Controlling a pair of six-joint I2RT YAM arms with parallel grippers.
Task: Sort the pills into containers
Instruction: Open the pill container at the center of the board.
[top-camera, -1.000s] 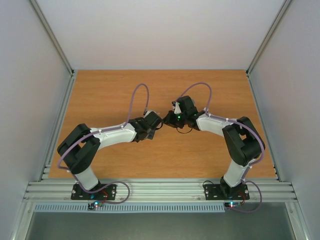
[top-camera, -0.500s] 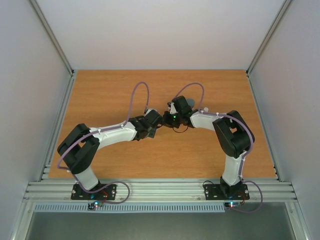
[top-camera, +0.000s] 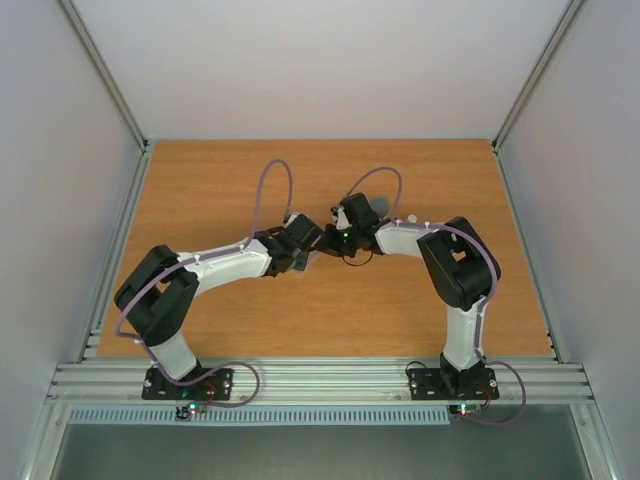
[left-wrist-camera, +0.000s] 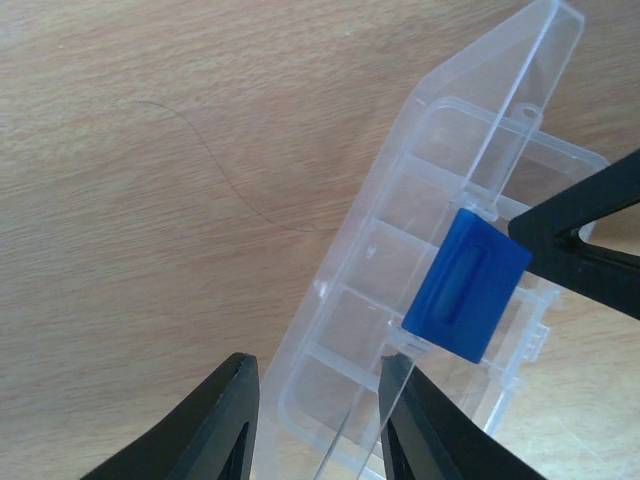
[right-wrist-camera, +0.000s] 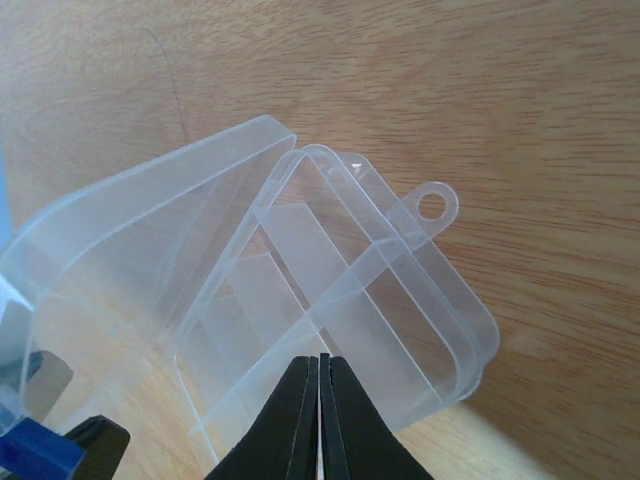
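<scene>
The clear pill box (left-wrist-camera: 400, 250) lies on the wooden table with its hinged lid (left-wrist-camera: 500, 110) raised and a blue clasp (left-wrist-camera: 467, 285) on the lid's edge. My left gripper (left-wrist-camera: 318, 400) is open, its jaws either side of the box's near corner and the lid's edge. My right gripper (right-wrist-camera: 320, 365) is shut, its tips over the dividers of the box's cells (right-wrist-camera: 380, 300); nothing shows between them. In the top view both grippers (top-camera: 318, 243) (top-camera: 338, 228) meet at mid-table and hide the box. No pills show in any view.
A small grey round thing (top-camera: 385, 206) lies just behind the right wrist. The right gripper's black finger (left-wrist-camera: 590, 240) reaches in at the right of the left wrist view. White walls with metal rails (top-camera: 120, 230) enclose the wooden table (top-camera: 220, 180).
My right arm has lowered its gripper beside the left gripper, over the box. The left gripper has edged slightly further away from the base.
</scene>
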